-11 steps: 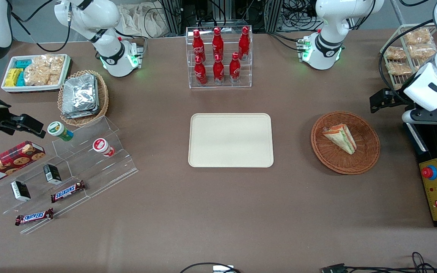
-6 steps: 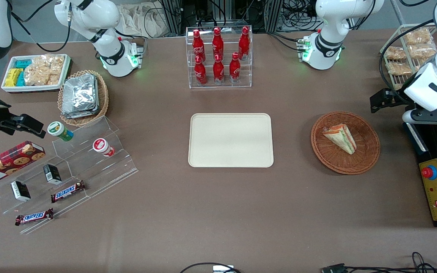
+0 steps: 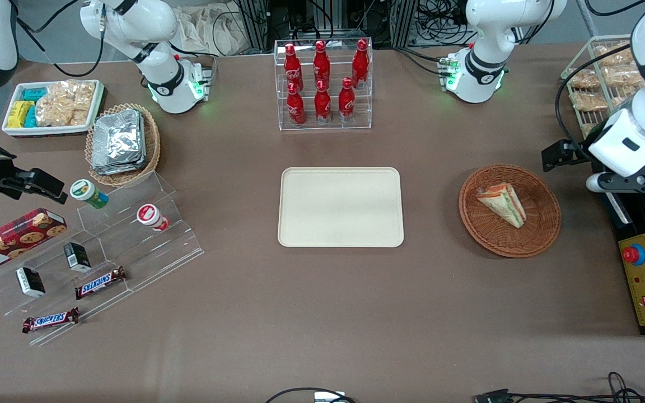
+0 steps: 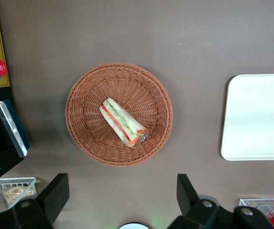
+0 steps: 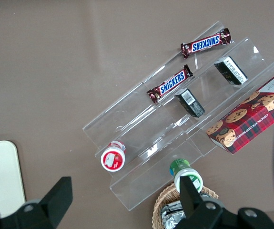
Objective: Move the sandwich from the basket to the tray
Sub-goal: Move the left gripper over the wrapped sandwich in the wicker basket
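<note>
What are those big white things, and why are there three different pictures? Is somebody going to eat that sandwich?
The white things are robot arms. One picture looks down at the whole table; the others come from cameras on each arm's wrist. The working arm's gripper, with two black fingers open and holding nothing, hovers above the table beside the round reddish-brown wicker basket. Inside lies a small triangular sandwich in clear wrap. Its job is moving that onto the flat cream plastic tray mid-table. Red bottles stand farther from the front camera.
</note>
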Robot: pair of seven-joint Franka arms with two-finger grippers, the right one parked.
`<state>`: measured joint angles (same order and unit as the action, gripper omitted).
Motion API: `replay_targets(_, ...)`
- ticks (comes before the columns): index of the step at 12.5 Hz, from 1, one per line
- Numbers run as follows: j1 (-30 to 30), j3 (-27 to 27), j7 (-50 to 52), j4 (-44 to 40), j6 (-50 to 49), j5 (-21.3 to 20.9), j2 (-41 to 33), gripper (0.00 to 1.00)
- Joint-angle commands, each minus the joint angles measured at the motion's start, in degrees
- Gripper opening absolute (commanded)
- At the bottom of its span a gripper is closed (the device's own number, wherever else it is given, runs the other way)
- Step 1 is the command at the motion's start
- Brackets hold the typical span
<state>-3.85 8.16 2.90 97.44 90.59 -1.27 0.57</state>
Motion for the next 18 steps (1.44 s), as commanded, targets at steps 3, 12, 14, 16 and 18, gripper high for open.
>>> replay_targets(3, -0.1, -0.2, 11.3, 13.3, 11.9, -0.3, -4.4, 1.00)
replay_targets(12, -1.6, -0.6, 21.8, 32.4, 31.1, -0.6, -6.7, 1.00)
replay_targets(14, -2.2, -0.6, 22.1, 37.4, 37.4, -0.5, -6.7, 1.00)
replay_targets(16, -3.0, -0.6, 24.8, 41.3, 43.0, -0.5, -6.5, 1.00)
replay_targets(18, -3.0, -0.6, 27.6, 44.1, 47.6, -0.5, -5.7, 1.00)
